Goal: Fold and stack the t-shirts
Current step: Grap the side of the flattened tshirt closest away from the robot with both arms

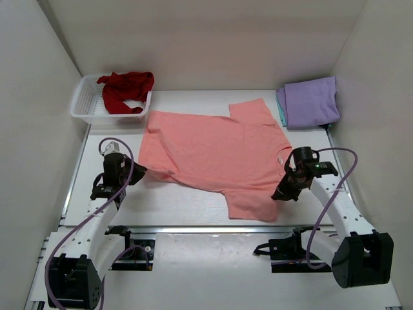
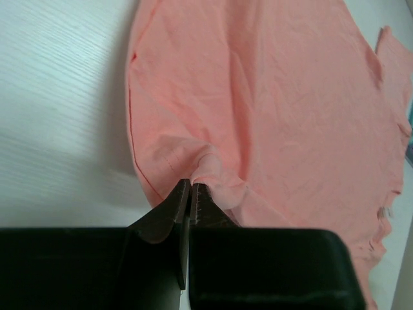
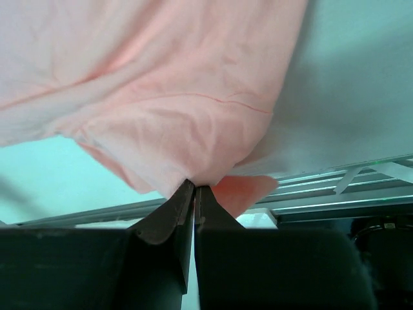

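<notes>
A salmon-pink t-shirt [image 1: 216, 152] lies spread across the middle of the table. My left gripper [image 1: 137, 173] is shut on its near left hem corner; the left wrist view shows the cloth [image 2: 258, 103] bunched at the jaw tips [image 2: 191, 187]. My right gripper [image 1: 281, 192] is shut on the near right sleeve edge, and the right wrist view shows the cloth [image 3: 161, 97] lifted above the tips [image 3: 194, 187]. A dark red t-shirt [image 1: 126, 89] hangs crumpled in the basket. A folded lavender-purple t-shirt [image 1: 312, 101] lies at the back right, with a teal one [image 1: 281, 106] just showing under it.
A white lattice basket [image 1: 87, 106] stands at the back left. White walls close in the left, back and right sides. A metal rail [image 1: 213, 229] runs along the table's near edge, between the two arm bases.
</notes>
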You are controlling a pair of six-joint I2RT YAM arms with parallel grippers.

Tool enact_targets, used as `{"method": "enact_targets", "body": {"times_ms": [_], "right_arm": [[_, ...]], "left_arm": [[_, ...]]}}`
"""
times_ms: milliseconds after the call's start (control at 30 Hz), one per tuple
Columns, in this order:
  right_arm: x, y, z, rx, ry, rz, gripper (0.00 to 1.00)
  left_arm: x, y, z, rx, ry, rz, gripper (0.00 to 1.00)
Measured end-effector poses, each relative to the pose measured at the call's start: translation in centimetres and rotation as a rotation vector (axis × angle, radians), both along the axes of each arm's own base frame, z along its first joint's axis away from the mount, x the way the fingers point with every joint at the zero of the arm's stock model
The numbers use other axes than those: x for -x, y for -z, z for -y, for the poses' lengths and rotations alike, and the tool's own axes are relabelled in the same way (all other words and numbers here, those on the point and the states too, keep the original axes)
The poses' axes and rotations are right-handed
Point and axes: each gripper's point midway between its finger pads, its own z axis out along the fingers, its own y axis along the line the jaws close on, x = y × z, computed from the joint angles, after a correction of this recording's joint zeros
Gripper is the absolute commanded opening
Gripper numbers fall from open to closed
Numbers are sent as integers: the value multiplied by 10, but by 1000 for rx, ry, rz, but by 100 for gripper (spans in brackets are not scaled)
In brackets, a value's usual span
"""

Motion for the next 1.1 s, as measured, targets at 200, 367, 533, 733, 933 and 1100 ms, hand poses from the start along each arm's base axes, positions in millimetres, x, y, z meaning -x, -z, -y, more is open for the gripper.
{"method": "enact_targets", "body": {"times_ms": [200,367,533,733,933,1100], "right_arm": [[-12,-10,14,11,14,-7,0],[-24,-16,17,22,-19,-2,0],[-42,-22,25,23,-20,17,1],[-73,-24,39,24,-11,29,0],[-106,-20,42,23,-30,39,0],[-130,-14,41,23,-44,35,0]], "left_arm": [[-5,-3,-27,-51,-96,-12,0],[-16,-19,-45,-107,-138,22,0],[-21,-20,-54,-125,-154,28,0],[-34,-18,-57,-114,-161,46,0],[-44,6,-54,-103,-142,-14,0],[-52,23,-52,-98,-133,-48,0]]}}
